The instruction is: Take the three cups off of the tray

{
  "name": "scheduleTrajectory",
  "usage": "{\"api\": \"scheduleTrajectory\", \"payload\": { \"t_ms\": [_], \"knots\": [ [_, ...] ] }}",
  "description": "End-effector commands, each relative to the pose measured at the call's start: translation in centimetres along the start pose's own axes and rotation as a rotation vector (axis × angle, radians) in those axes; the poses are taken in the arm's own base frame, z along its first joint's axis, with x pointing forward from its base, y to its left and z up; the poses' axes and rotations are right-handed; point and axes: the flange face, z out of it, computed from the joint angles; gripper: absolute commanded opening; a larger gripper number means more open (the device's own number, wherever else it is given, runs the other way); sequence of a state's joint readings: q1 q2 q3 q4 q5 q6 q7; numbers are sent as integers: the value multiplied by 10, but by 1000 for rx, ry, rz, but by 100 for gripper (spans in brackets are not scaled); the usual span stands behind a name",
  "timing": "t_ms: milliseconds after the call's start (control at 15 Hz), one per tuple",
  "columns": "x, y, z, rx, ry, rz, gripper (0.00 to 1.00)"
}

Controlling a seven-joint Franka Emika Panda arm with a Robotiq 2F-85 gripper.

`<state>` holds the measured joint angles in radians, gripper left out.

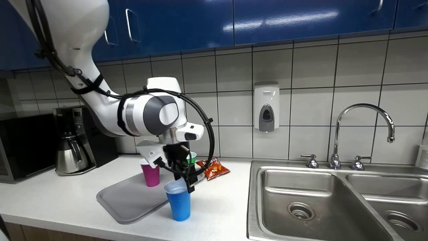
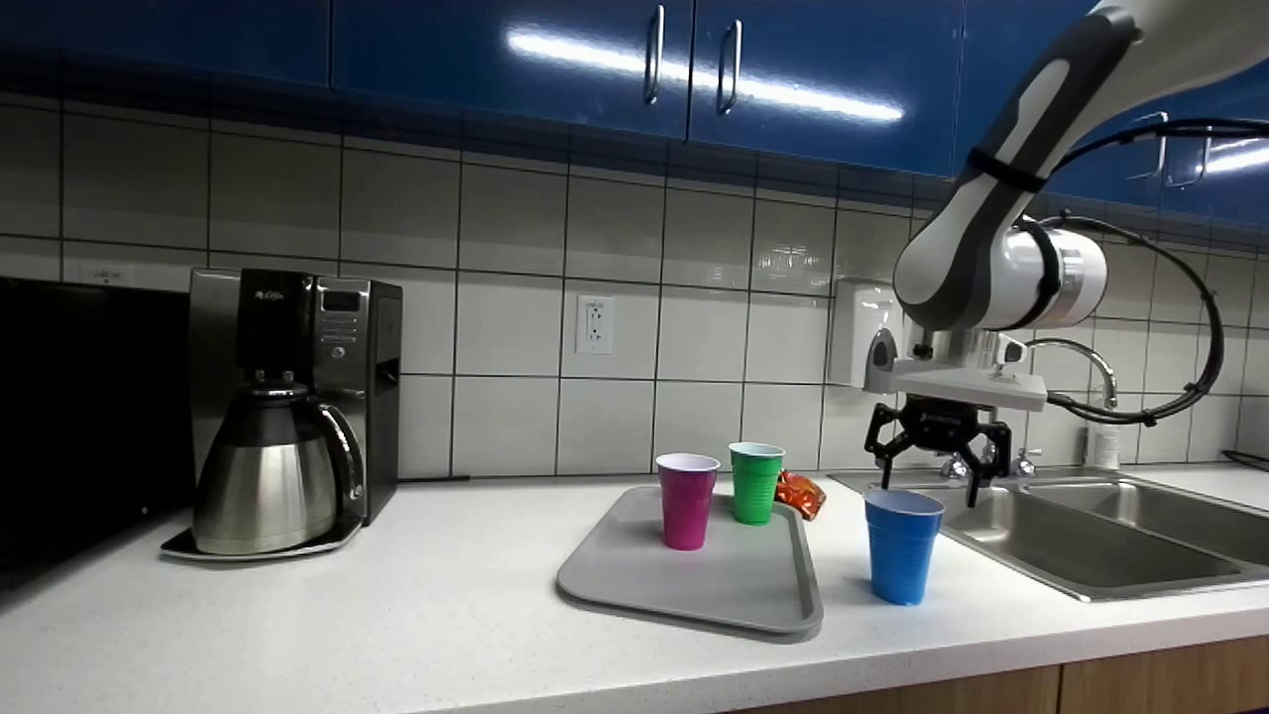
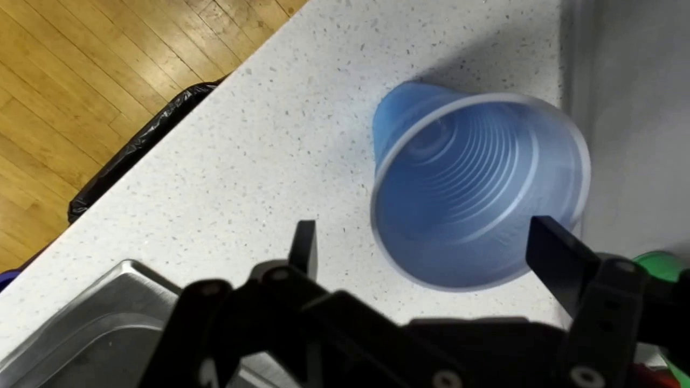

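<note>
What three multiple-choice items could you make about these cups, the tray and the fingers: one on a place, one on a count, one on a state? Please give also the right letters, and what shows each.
1. Where does the blue cup stand, with respect to the tray?
A. on it
B. under it
C. beside it, on the counter

2. How many cups stand on the tray?
A. one
B. two
C. three

3. How are the fingers?
A. open
B. shut on the blue cup
C. shut on nothing

Right letters:
1 C: an exterior view shows a strip of counter between its base and the tray.
2 B: the purple cup and the green cup stand there.
3 A: the wrist view shows a wide gap between them.
</note>
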<state>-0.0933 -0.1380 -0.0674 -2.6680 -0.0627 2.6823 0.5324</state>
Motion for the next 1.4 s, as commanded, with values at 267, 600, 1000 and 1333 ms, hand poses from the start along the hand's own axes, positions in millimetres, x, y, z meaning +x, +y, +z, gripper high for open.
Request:
{"api": "scheduleTrajectory", "payload": {
  "t_ms": [267,600,1000,1333],
  "knots": [
    [0,-3,-35,35,67,-33,100],
    [8,-9,-38,41,75,-50,100],
    [26,-17,-43,52,94,-85,100],
    [45,-28,-37,53,97,-128,100]
  ]
}}
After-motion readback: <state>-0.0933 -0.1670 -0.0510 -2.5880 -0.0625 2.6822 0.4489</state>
